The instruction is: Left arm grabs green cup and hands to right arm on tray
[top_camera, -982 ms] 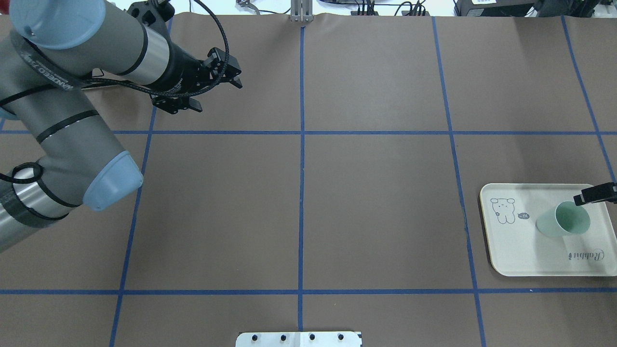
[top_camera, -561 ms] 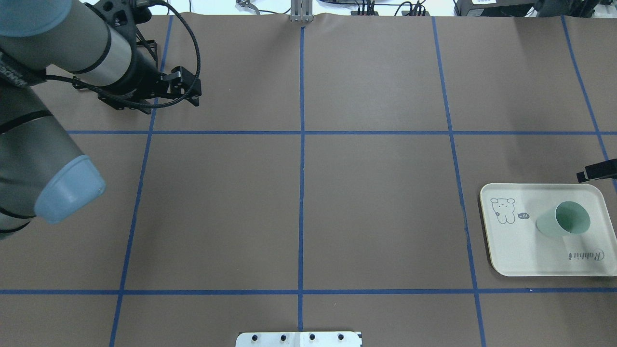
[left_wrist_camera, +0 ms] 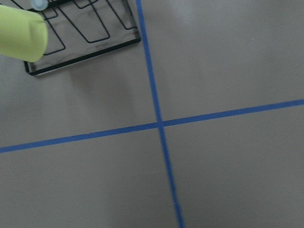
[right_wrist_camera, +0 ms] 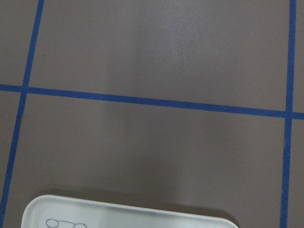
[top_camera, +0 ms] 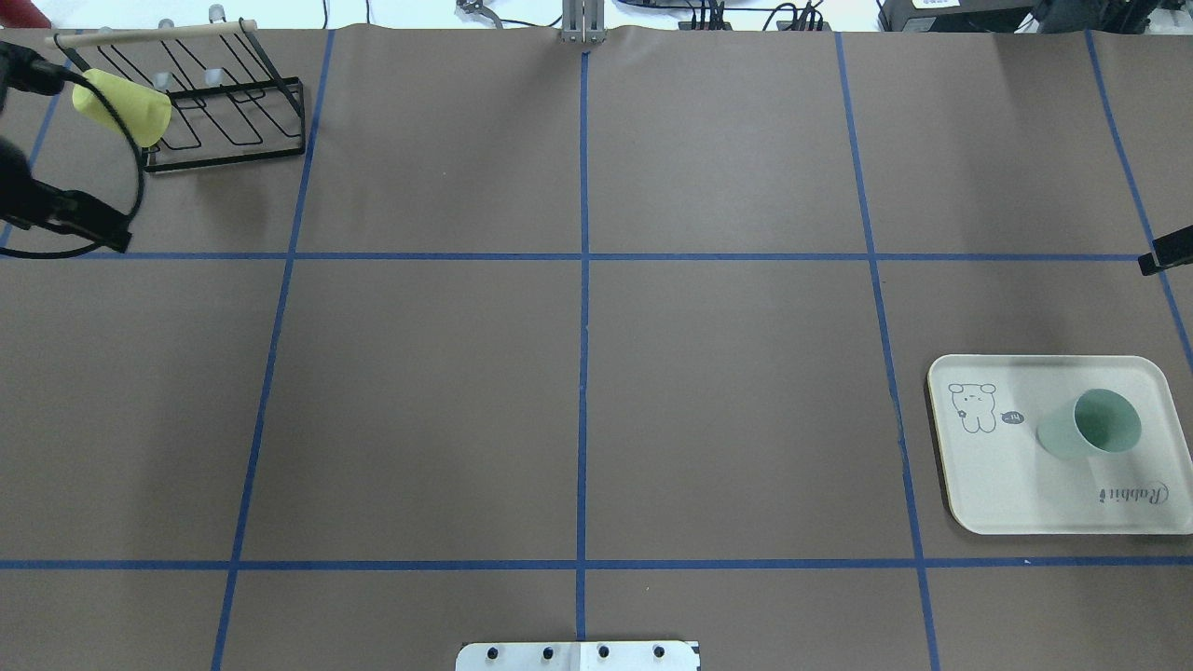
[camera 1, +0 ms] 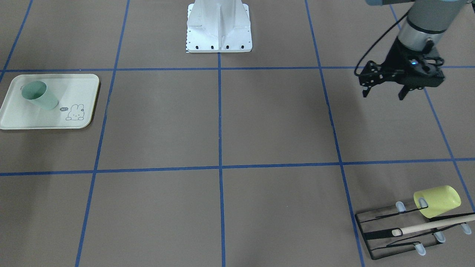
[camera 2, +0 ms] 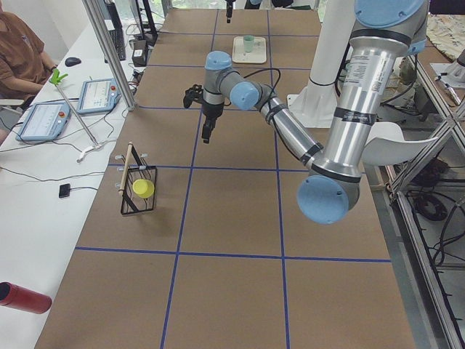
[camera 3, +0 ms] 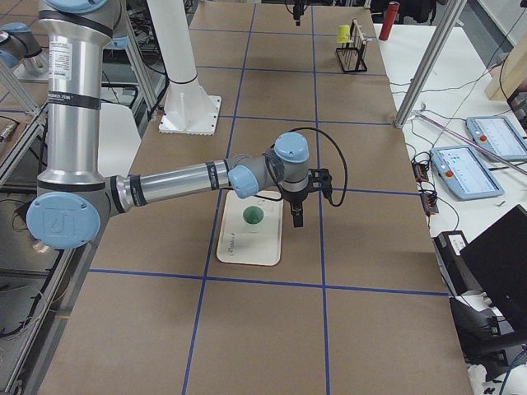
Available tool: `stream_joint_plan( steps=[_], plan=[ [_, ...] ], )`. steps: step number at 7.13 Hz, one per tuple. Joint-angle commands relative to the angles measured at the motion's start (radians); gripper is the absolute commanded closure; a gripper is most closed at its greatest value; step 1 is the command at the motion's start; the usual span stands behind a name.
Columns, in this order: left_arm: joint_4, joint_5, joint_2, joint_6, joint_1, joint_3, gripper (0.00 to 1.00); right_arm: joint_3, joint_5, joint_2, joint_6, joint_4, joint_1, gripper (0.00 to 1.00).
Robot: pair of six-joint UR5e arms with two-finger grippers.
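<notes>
The pale green cup (top_camera: 1090,424) stands upright on the cream tray (top_camera: 1007,485) at the table's right side; nothing holds it. It also shows in the front view (camera 1: 39,95) on the tray (camera 1: 48,118). My left gripper (camera 1: 384,93) is open and empty, hanging above bare table far from the cup. Only a black bit of it shows at the overhead view's left edge (top_camera: 70,216). Only one black fingertip of my right gripper (top_camera: 1165,253) shows at the right edge, beyond the tray. I cannot tell whether it is open or shut.
A black wire rack (top_camera: 233,121) with a wooden rod stands at the far left corner. A yellow cup (top_camera: 126,107) hangs on it, also in the left wrist view (left_wrist_camera: 21,31). The robot's white base plate (top_camera: 578,655) is at the near edge.
My left arm has swung back to the left, nearly out of the overhead view, uncovering the rack. My right fingertip has moved from the cup's rim to beyond the tray. The cup has not moved.
</notes>
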Motion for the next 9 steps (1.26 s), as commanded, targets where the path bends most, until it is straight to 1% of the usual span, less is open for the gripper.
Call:
stream_joint_plan(
  steps=[1,2,3,4,5,7,8,9],
  plan=[
    [-0.007,-0.182,0.105,0.301,-0.203,0.076,0.00,-0.004,0.000,0.016,-0.022,-0.031,0.016,0.00],
    [-0.012,-0.190,0.177,0.419,-0.271,0.102,0.00,-0.004,0.002,0.016,-0.022,-0.031,0.017,0.00],
    [-0.018,-0.193,0.196,0.496,-0.332,0.148,0.00,-0.004,0.000,0.016,-0.022,-0.031,0.023,0.00],
    [-0.021,-0.228,0.210,0.520,-0.372,0.209,0.00,-0.007,0.002,0.016,-0.024,-0.031,0.037,0.00],
    [-0.027,-0.289,0.211,0.529,-0.424,0.275,0.00,-0.007,0.003,0.016,-0.024,-0.031,0.040,0.00],
    [-0.045,-0.302,0.233,0.583,-0.510,0.340,0.00,-0.008,0.002,0.013,-0.025,-0.031,0.040,0.00],
    [-0.042,-0.337,0.231,0.548,-0.511,0.357,0.00,-0.011,0.002,0.001,-0.025,-0.029,0.042,0.00],
    [-0.050,-0.352,0.221,0.531,-0.509,0.393,0.00,-0.016,0.002,-0.007,-0.031,-0.029,0.042,0.00]
  ],
)
